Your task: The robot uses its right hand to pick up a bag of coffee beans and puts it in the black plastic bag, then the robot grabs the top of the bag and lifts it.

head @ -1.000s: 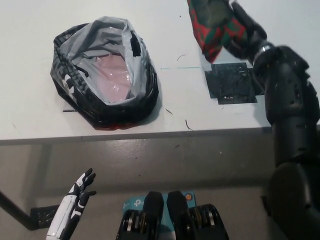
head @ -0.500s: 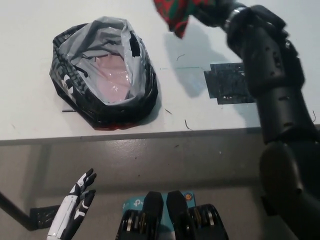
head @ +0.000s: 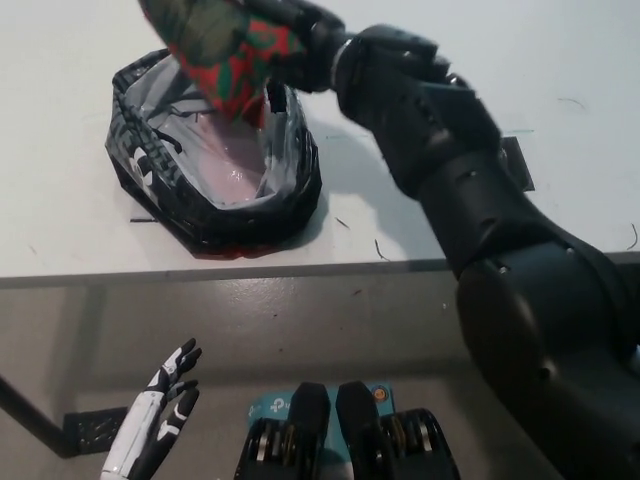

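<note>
Fingers: black fingers [head: 290, 30] of the right hand [head: 300, 45] are closed on the upper end of the coffee bean bag [head: 225, 55], which hangs tilted from them.
Right arm: the black arm [head: 450, 170] reaches in from the lower right, crossing the worktop [head: 60, 220] diagonally toward the top of the picture.
Coffee bean bag: a red and dark green patterned pouch, held in the air directly over the mouth of the black plastic bag [head: 215, 215]; its lower tip points down into the opening. Whether it touches the bag's rim cannot be told.
Black plastic bag: sits on the white worktop left of centre, near the front edge, its top rolled open in a wide oval. The inside shows a pale grey lining and a pinkish floor.
Left hand: the white left hand [head: 160, 425] rests at the lower left, below the worktop's edge and well apart from the bags, holding nothing, fingers spread a little.
Worktop: a dark taped patch [head: 515, 165] shows beside the right arm, mostly hidden behind it. A few small dark scraps [head: 378, 248] lie near the front edge.
</note>
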Robot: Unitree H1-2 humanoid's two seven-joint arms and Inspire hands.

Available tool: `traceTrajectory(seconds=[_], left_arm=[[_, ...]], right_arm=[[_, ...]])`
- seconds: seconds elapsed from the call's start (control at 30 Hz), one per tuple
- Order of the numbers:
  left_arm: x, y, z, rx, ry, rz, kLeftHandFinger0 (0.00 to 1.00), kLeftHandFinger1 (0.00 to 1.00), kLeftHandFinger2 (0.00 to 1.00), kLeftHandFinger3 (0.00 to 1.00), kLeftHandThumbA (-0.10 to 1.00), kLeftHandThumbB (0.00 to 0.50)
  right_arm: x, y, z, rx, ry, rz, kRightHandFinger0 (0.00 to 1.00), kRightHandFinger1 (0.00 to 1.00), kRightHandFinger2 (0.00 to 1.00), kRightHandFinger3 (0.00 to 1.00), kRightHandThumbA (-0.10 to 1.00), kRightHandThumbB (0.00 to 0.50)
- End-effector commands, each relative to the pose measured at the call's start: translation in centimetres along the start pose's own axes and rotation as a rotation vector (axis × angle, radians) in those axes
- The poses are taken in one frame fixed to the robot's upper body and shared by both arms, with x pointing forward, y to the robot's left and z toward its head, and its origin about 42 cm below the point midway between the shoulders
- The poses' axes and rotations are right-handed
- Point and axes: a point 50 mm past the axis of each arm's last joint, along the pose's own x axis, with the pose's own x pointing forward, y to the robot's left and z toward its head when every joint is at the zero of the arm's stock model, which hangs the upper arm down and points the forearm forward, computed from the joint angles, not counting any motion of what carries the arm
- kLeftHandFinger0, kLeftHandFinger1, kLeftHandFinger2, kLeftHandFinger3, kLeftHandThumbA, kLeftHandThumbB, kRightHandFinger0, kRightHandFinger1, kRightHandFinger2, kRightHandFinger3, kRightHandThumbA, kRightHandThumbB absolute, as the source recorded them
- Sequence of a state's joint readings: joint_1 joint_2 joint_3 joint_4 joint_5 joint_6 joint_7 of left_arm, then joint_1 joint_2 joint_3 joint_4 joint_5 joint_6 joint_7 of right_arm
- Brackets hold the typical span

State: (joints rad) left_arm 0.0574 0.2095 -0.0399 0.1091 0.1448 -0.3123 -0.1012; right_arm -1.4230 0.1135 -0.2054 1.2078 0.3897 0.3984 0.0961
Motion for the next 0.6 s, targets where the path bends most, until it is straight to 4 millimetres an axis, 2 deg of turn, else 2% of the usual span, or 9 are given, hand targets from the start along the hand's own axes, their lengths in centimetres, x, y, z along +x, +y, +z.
traceTrajectory(seconds=[0.0,0.07,0.1,0.2,0.23,0.3,0.37,0.47,0.57], left_arm=[[0.5,0.7,1.1,0.04,-0.048,-0.011,0.91,1.0,1.0,1.0,0.96,0.199],[0.7,0.9,1.3,0.047,-0.049,-0.014,0.92,1.0,1.0,1.0,0.96,0.21],[0.7,0.8,1.3,0.046,-0.051,-0.018,0.93,1.0,1.0,1.0,0.96,0.203],[0.9,0.7,1.4,0.052,-0.058,-0.025,0.93,1.0,1.0,1.0,0.96,0.198],[0.9,0.7,1.4,0.053,-0.057,-0.028,0.92,1.0,1.0,1.0,0.95,0.202],[0.9,0.6,1.5,0.046,-0.054,-0.025,0.92,1.0,1.0,1.0,0.93,0.202],[0.9,0.7,1.5,0.046,-0.057,-0.025,0.92,1.0,1.0,1.0,0.92,0.201],[1.1,0.7,1.6,0.052,-0.065,-0.031,0.92,1.0,1.0,1.0,0.92,0.198],[1.3,0.7,1.7,0.059,-0.074,-0.038,0.91,1.0,1.0,1.0,0.92,0.191]], right_arm=[[-0.3,3.8,4.8,-0.105,-0.184,0.035,0.0,0.18,0.74,0.89,-0.1,0.148],[-0.1,4.2,4.4,-0.125,-0.186,0.032,0.0,0.22,0.78,0.8,-0.1,0.154],[0.0,4.4,4.2,-0.13,-0.187,0.03,0.0,0.23,0.79,0.69,-0.1,0.158],[0.3,4.7,3.7,-0.133,-0.182,0.027,0.0,0.25,0.82,0.71,-0.1,0.193],[0.4,4.9,3.5,-0.137,-0.179,0.025,0.0,0.29,0.84,0.59,-0.1,0.213],[0.5,5.0,3.3,-0.156,-0.176,0.015,0.0,0.3,0.84,0.5,-0.1,0.249],[0.6,5.1,3.1,-0.172,-0.178,0.005,0.0,0.31,0.83,0.54,-0.1,0.253],[0.6,5.4,3.3,-0.203,-0.184,-0.006,0.01,0.34,0.86,1.0,-0.1,0.213],[0.6,5.8,3.5,-0.234,-0.19,-0.013,0.0,0.31,0.73,1.0,-0.1,0.215]])
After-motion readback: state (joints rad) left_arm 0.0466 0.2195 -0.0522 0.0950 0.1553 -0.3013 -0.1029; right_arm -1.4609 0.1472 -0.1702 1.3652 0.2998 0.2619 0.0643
